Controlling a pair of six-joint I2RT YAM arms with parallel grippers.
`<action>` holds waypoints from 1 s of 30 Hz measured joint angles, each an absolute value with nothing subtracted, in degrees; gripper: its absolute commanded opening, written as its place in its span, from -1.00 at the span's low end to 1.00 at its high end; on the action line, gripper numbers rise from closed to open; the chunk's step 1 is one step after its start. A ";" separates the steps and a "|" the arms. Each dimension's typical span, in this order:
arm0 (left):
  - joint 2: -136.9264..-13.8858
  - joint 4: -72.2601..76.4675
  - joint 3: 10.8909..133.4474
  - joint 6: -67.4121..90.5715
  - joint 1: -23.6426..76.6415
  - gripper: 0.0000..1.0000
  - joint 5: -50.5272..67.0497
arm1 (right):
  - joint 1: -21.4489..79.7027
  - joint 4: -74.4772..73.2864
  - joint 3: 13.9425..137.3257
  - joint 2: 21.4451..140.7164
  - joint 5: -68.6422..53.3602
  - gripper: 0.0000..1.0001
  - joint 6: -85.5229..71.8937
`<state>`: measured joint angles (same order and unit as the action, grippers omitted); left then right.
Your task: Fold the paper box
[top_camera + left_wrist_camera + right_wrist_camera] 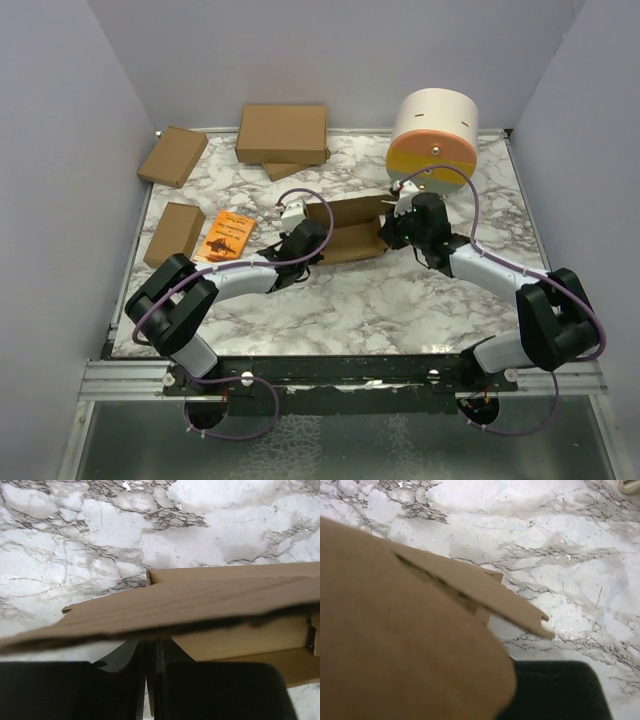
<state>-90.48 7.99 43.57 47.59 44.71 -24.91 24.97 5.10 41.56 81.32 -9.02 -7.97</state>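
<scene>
The paper box (350,226) is a brown die-cut, partly folded, lying mid-table between both arms. My left gripper (312,238) is at its left end. In the left wrist view its fingers (165,655) are pressed almost together under a long flap (200,605), shut on the cardboard edge. My right gripper (391,229) is at the box's right end. In the right wrist view a rounded flap (395,630) covers one finger, only the other finger (555,690) shows, and a notched tab (520,612) sticks out over the marble.
An orange booklet (229,234) lies left of the box. Small brown cartons (174,233) (173,156) sit at the left. A larger carton (282,133) lies at the back on another piece (290,169). A white and orange drum (433,140) stands back right.
</scene>
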 measured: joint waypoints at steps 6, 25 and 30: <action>-91.61 5.67 45.71 46.54 45.01 -1.00 -27.42 | 26.70 4.99 41.56 81.58 -5.65 -0.98 -8.12; -94.54 -1.80 51.27 44.21 46.28 -1.00 -31.46 | 29.17 5.61 41.58 84.88 1.02 -0.98 -10.28; -96.79 -3.79 53.82 44.01 46.59 -1.00 -32.84 | 29.19 5.58 41.58 85.69 1.96 -0.98 -10.31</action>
